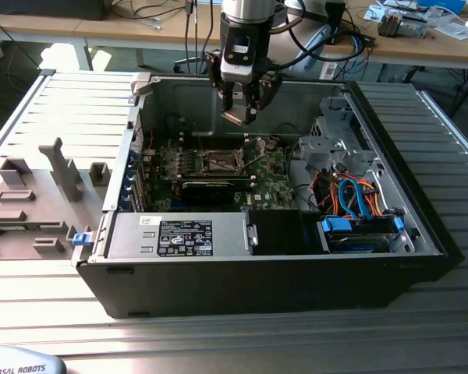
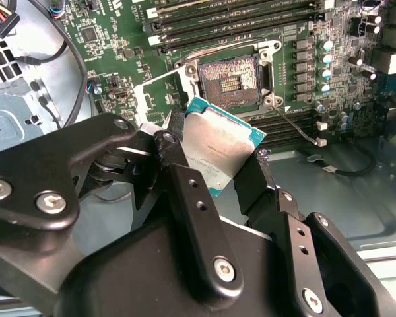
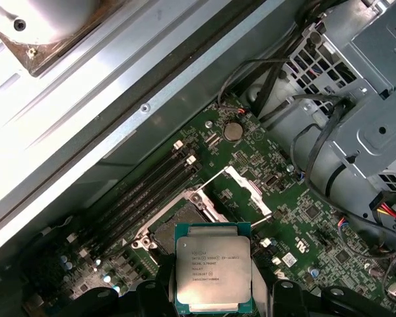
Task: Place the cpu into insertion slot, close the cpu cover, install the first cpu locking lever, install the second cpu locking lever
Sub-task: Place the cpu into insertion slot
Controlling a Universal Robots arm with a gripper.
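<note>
My gripper (image 2: 214,170) grips the cpu (image 2: 221,142) by its edges, fingers closed to chip width and underside left free for seating. It hangs near the bare insertion slot (image 2: 228,82) — cpu cover (image 3: 241,191) stands open, giving access.

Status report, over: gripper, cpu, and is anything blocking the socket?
Gripper shut on cpu, over the board. Socket empty, cover open. Nothing seen in the way.
</note>
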